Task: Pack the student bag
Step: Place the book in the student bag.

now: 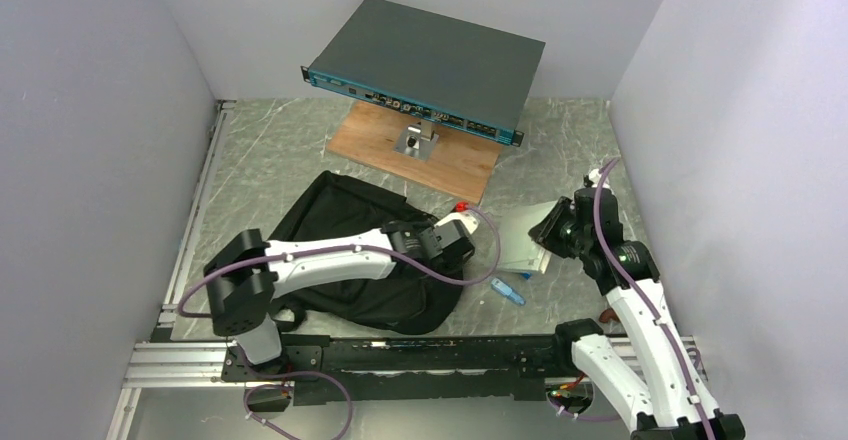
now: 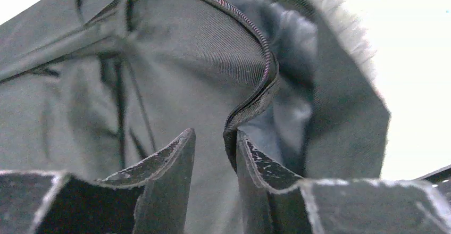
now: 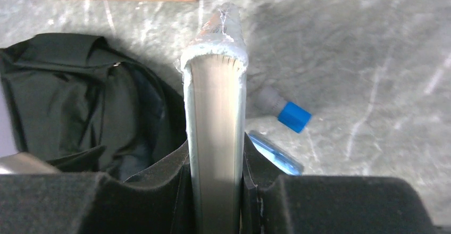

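Top external view shows the black student bag [image 1: 340,210] slumped on the bench [image 1: 270,150] left of centre, with the left claw [image 2: 215,134] half-spread astride its zipper rim [image 2: 260,90]. Right of the bag, the right claw [image 3: 215,144] pinches a plastic-wrapped book [image 3: 215,95] by its covers; a blue-capped marker [image 3: 287,113] lies nearby.

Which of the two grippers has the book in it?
The right gripper: it clamps the book by its edges. The left gripper only straddles the zipper edge of the student bag.
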Controlling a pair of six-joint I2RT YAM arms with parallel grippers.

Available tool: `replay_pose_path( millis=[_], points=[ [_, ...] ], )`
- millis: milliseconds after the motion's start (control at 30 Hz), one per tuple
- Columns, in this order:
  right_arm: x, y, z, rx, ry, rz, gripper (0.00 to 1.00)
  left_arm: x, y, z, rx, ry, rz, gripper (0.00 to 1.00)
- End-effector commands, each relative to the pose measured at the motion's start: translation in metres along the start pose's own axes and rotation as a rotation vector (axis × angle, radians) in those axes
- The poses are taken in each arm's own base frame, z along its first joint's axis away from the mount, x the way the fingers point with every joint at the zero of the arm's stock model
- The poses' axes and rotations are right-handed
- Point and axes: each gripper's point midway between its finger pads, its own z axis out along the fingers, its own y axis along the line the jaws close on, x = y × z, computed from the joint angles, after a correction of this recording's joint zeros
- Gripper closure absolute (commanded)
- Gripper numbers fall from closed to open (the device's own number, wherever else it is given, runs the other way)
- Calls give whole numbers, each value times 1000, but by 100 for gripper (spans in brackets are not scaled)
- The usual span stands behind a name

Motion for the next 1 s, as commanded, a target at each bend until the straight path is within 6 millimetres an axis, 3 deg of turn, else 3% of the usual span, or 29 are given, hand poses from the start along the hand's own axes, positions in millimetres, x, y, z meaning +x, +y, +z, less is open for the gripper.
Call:
replay_pose_path(
  millis=[0,167,367,500,700,867,967],
  points=[
    [-40,7,-28,6,-166,-22,100,-1,38,-25,-104,-71,-4,67],
    [-34,48,-46,-187,-86,-80,100,-13,63,-44,-181,-101,-23,100],
    [-7,103,-68,-496,106,-4,100,-38,94,-87,-212,-289,-85,100],
    [-6,125,-86,-613,148,53,100,-49,109,-117,-190,-395,-94,100],
    [20,133,-72,-697,254,155,100,-59,117,-146,-137,-495,-110,100],
    [21,152,-78,-769,246,172,100,-69,116,-160,-98,-529,-111,100],
    [41,167,-68,-812,298,226,100,-76,116,-167,-79,-550,-122,100]
  ],
)
